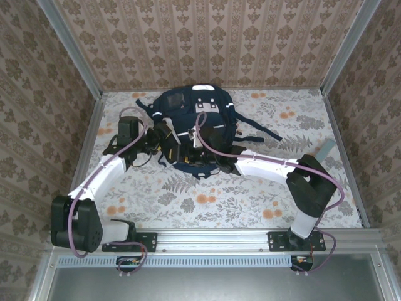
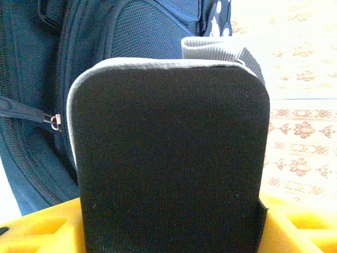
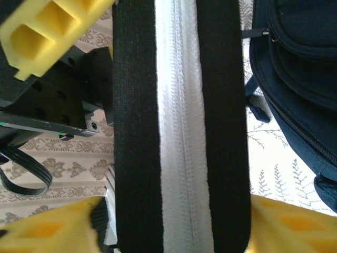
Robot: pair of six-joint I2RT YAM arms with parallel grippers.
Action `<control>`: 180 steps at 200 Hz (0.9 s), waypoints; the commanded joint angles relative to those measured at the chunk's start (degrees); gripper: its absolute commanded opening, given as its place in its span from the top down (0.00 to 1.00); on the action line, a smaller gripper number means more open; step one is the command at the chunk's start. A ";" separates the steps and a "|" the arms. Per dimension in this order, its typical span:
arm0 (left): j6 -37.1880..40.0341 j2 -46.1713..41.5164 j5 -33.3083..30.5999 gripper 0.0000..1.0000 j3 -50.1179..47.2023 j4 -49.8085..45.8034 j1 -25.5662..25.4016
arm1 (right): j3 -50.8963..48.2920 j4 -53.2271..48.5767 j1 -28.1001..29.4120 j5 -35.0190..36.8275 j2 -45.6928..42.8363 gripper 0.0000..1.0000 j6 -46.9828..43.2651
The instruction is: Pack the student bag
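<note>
The navy student bag lies at the back middle of the table, its zippers toward the arms. Both grippers meet over its left side, each on a black padded fabric case. My left gripper has its yellow fingers on the case's two side edges, with the flat face toward the camera. Seen from the right wrist, the case is edge-on with a white zipper strip down its middle. My right gripper presses on both of its faces.
The bag's dark straps trail to the right over the floral tabletop. A small grey-blue flat object lies by the right wall. Patterned walls enclose the table on three sides. A metal rail runs along the near edge.
</note>
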 commanded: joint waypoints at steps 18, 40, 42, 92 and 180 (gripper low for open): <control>-1.24 -0.07 2.06 0.29 -0.57 2.88 -0.76 | 0.96 1.97 -0.64 3.80 -0.46 0.59 -0.44; 1.81 -0.77 1.20 0.16 0.18 0.83 -0.81 | -1.21 3.12 -1.58 5.38 -2.55 0.67 -1.36; 2.33 -0.89 0.92 0.15 0.31 0.51 -0.84 | -1.54 3.32 -1.66 5.63 -2.82 0.68 -1.58; 19.81 -5.82 -11.42 0.04 1.24 -5.94 -3.16 | -8.05 -3.89 -7.30 9.01 -12.45 0.68 -5.23; 56.65 7.84 -19.94 0.19 17.98 -19.51 -18.54 | -19.19 -17.63 -24.14 8.27 -30.68 0.68 -6.52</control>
